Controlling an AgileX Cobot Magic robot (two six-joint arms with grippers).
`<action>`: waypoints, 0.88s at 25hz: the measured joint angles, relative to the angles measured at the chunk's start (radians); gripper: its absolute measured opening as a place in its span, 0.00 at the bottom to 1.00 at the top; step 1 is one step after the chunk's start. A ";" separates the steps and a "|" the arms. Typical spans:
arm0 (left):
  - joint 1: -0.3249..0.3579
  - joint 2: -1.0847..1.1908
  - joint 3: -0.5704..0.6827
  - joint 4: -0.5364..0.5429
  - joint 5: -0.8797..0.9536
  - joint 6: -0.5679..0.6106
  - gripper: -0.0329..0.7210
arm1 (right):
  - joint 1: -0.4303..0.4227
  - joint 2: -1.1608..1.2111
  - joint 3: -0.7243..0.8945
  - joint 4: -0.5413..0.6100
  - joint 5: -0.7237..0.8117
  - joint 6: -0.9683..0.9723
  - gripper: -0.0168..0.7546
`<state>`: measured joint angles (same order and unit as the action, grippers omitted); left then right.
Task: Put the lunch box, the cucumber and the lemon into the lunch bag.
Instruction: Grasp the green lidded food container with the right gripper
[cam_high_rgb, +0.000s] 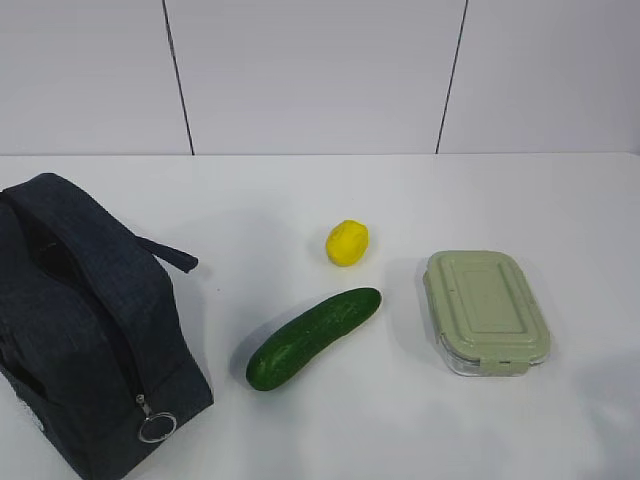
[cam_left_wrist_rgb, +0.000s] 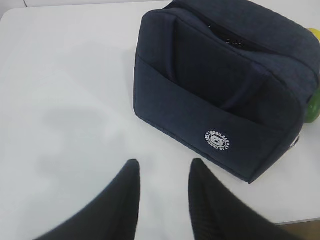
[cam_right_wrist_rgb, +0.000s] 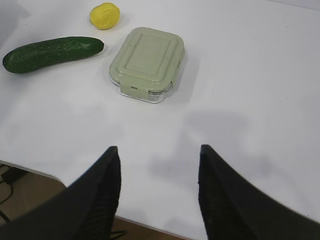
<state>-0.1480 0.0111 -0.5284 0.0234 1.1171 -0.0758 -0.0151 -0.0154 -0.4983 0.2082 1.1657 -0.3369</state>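
Both end effectors are hanging above the white counter (cam_high_rgb: 300, 430) with nothing between their fingers. Seen from its wrist camera, the left end effector (cam_left_wrist_rgb: 164, 167) is holding its dark fingers (cam_left_wrist_rgb: 125, 200) moderately parted over bare counter, short of the lunch bag (cam_left_wrist_rgb: 225, 85). The right end effector (cam_right_wrist_rgb: 160, 152) is spreading its fingers (cam_right_wrist_rgb: 100, 195) wider, also over bare counter near the front edge, well apart from the lunch box (cam_right_wrist_rgb: 148, 62).

In the exterior view, the lunch bag (cam_high_rgb: 80, 320) is sitting at the near left, its zipper's metal ring pull (cam_high_rgb: 157, 427) dangling at the near end; whether the zipper is closed along the top cannot be told. The cucumber (cam_high_rgb: 312, 337) is lying just right of the bag, slanting from near left to far right, apart from the bag. The lunch box (cam_high_rgb: 487, 308) is resting farther right, lid on, with its near clip facing the front. The lemon (cam_high_rgb: 347, 242) is sitting beyond the cucumber's far end, near it but not touching, between bag and box.
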 joint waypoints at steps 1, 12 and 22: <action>0.000 0.000 0.000 0.000 0.000 0.000 0.36 | 0.000 0.000 0.000 0.000 0.000 0.000 0.53; 0.000 0.000 0.000 0.000 0.000 0.000 0.36 | 0.000 0.000 0.000 0.000 0.000 0.000 0.53; 0.000 0.000 0.000 0.000 0.000 0.000 0.36 | 0.000 0.000 0.000 0.000 0.000 0.000 0.53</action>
<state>-0.1480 0.0111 -0.5284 0.0234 1.1171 -0.0758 -0.0151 -0.0154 -0.4983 0.2082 1.1657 -0.3369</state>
